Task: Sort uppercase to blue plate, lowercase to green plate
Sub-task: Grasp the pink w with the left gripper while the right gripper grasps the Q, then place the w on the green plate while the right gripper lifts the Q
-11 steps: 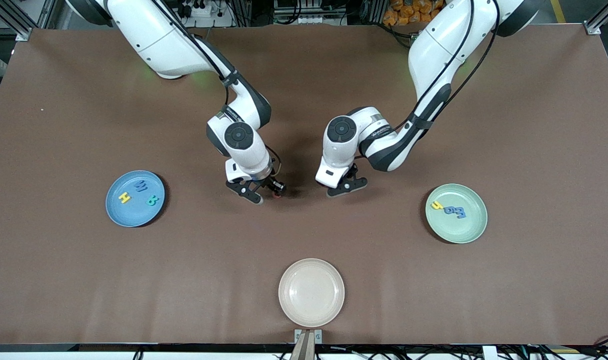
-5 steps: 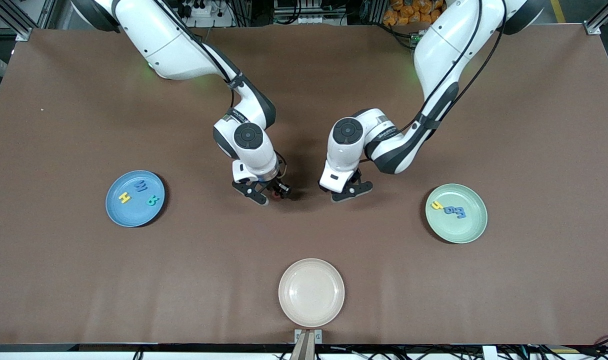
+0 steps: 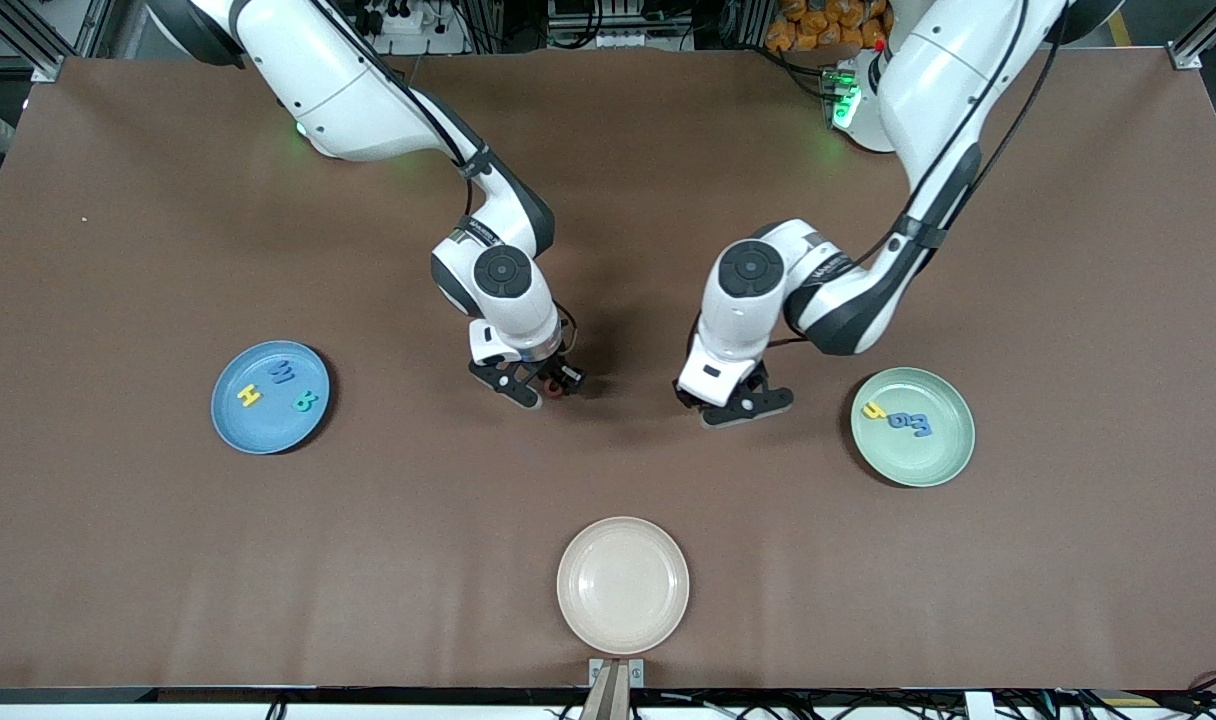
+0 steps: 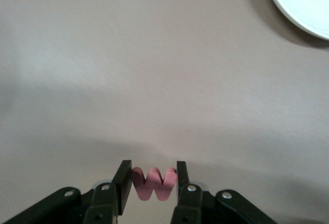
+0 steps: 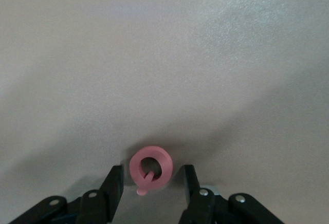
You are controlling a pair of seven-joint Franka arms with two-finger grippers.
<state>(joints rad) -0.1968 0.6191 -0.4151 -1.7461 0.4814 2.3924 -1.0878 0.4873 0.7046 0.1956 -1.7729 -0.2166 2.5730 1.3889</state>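
Red Q [image 5: 150, 168] on table mid-way between plates, flat between right gripper [image 5: 151, 185] fingers, jaws open either side, not yet pinching. Blue plate [image 3: 230, 430] toward right arm's end. Left gripper [image 4: 152, 183] clamps red w [image 4: 154, 182], near green plate [image 3: 943, 455].

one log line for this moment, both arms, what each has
left gripper: shut on red w, over table near green plate | right gripper: open around red Q, not yet gripped
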